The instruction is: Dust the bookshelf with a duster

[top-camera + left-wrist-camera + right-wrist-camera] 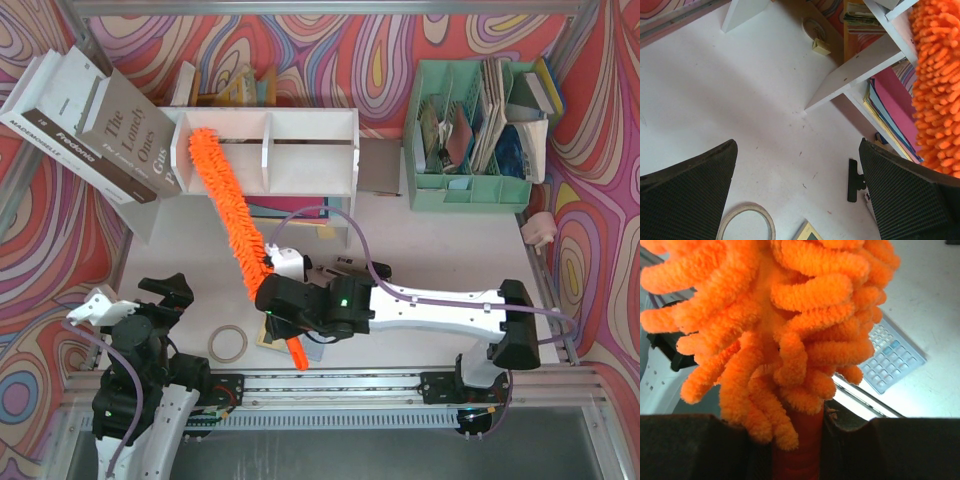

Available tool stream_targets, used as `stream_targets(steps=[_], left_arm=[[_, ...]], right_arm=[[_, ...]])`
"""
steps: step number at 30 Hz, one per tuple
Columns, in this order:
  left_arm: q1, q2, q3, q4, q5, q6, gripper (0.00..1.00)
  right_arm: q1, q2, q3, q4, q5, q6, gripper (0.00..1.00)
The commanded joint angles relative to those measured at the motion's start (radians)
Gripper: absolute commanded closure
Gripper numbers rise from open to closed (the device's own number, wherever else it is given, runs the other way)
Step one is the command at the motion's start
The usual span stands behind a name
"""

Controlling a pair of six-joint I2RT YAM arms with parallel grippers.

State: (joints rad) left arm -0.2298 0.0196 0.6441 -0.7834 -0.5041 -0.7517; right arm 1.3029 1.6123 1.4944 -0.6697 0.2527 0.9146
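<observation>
Duster (225, 200): orange and fluffy, its tip at the left end of the bookshelf (300, 150). The handle slants down into the right claw (800, 457), which is closed narrowly on it. Left claw (797, 195): spread wide, empty, over the worktop (740, 100). Handling: sweep rightward along the boards with light pressure and a firm grip.

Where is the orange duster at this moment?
In the top view the duster slants from the right gripper, near centre, up to the left end of the bookshelf.
</observation>
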Motion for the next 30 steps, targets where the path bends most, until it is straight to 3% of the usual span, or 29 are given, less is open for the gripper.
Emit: stream_targets(steps=[1, 7, 17, 30], left_arm=[[0.006, -0.015, -0.013, 0.015, 0.007, 0.003, 0.01], [0.006, -0.015, -0.012, 0.013, 0.006, 0.002, 0.02], [0.006, -0.015, -0.012, 0.013, 0.006, 0.003, 0.01], [0.006, -0.015, -0.011, 0.010, 0.004, 0.003, 0.02]], right_arm=[[0.004, 0.038, 0.085, 0.078, -0.052, -0.088, 1.00], [0.002, 0.019, 0.058, 0.069, -0.028, -0.068, 1.00], [0.002, -0.106, -0.057, -0.016, 0.139, 0.127, 1.00], [0.004, -0.059, -0.002, 0.135, 0.055, -0.047, 1.00]])
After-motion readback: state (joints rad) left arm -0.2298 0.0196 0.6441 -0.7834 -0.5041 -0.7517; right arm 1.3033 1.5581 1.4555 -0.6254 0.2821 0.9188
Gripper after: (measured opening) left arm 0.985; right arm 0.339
